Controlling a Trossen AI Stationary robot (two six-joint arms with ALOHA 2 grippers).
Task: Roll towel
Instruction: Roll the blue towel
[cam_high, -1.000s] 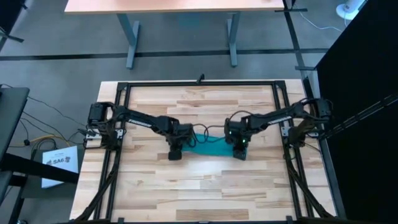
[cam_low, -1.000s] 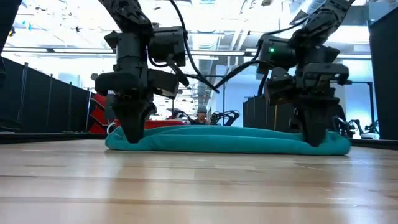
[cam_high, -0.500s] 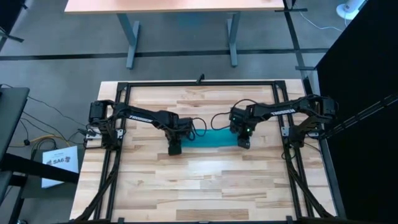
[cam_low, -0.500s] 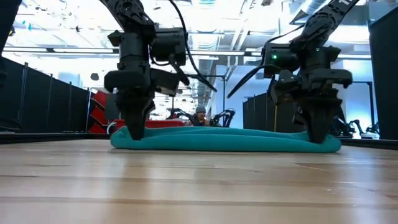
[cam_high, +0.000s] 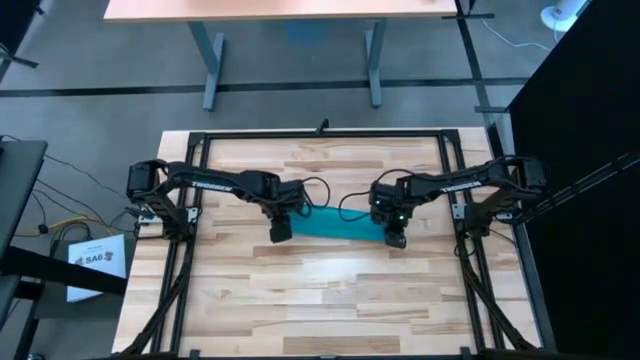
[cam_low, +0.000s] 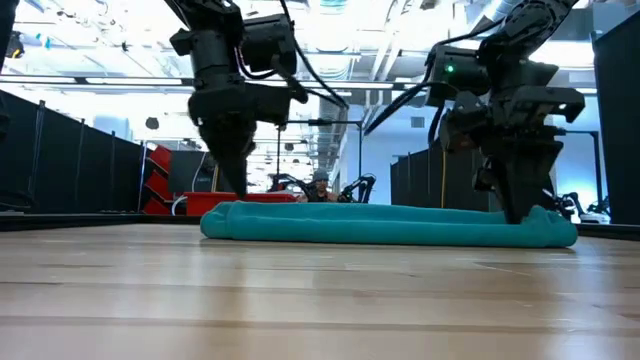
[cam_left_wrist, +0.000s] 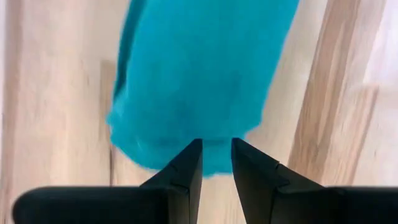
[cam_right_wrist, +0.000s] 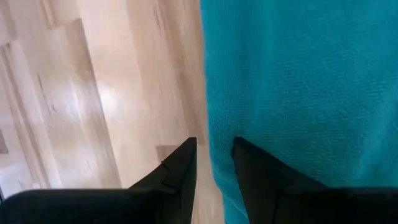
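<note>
— So where does the towel (cam_high: 340, 223) sit?

— Near the middle of the wooden table (cam_high: 330, 300), as a long, narrow teal bundle stretched between the two arms. From the high view it slants a little, its right end lying slightly nearer the front edge than its left. In the low view (cam_low: 388, 224) it is a low, rounded roll flat on the boards.

— And the left gripper (cam_high: 280, 231)?

— Right at the towel's left end. In the low view (cam_low: 233, 184) its tips hang just above the cloth, not pressing into it. The left wrist view shows the two dark fingers (cam_left_wrist: 186, 169) close together with only a thin gap, and the towel's end (cam_left_wrist: 199, 81) lies beyond the tips; nothing is between them.

— So it holds nothing?

— Nothing that I can see. The fingers are nearly together and empty.

— The right gripper (cam_high: 396, 239)?

— At the towel's right end. In the low view (cam_low: 516, 205) its tips reach down to the top of the roll. The right wrist view shows its fingers (cam_right_wrist: 180, 167) likewise drawn near each other, with the towel's edge (cam_right_wrist: 298, 87) running just ahead of the gap. One finger seems to overlap the cloth, but whether any fabric is pinched I cannot tell; the angle is poor there.

— Anything beyond the table?

— A black frame (cam_high: 325, 133) borders the tabletop, and in the low view a person (cam_low: 320, 184) shows far back in the room, small behind the towel.
</note>
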